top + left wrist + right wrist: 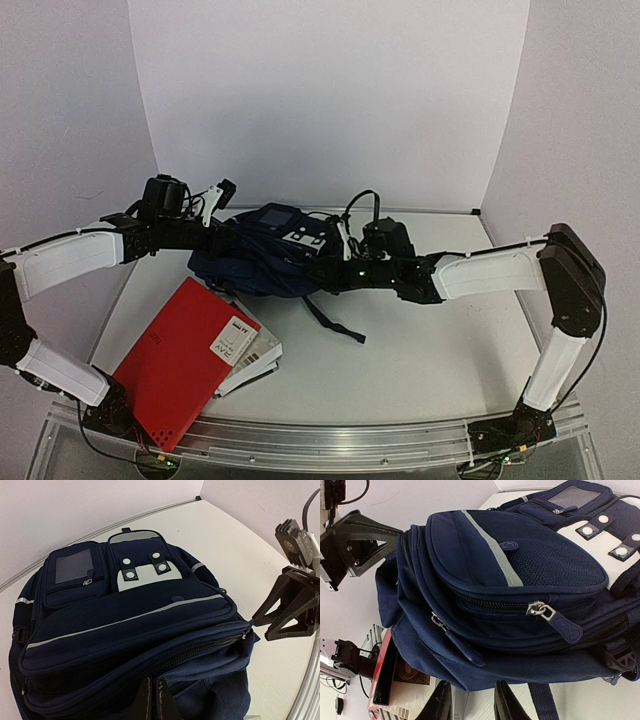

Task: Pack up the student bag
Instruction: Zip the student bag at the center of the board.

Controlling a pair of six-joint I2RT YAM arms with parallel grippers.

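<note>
Right gripper (472, 692) parted beside student bag (520, 570); overhead hides the gap

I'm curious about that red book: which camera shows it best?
The top view: the red book lies almost whole on the table. The right wrist view catches only its edge; the left wrist view shows none.

This is looking like a robot lab. White panels (330, 100) are enclosing the tabletop (430, 340); arms (490, 272) are standing on a rail (330, 432).
</note>
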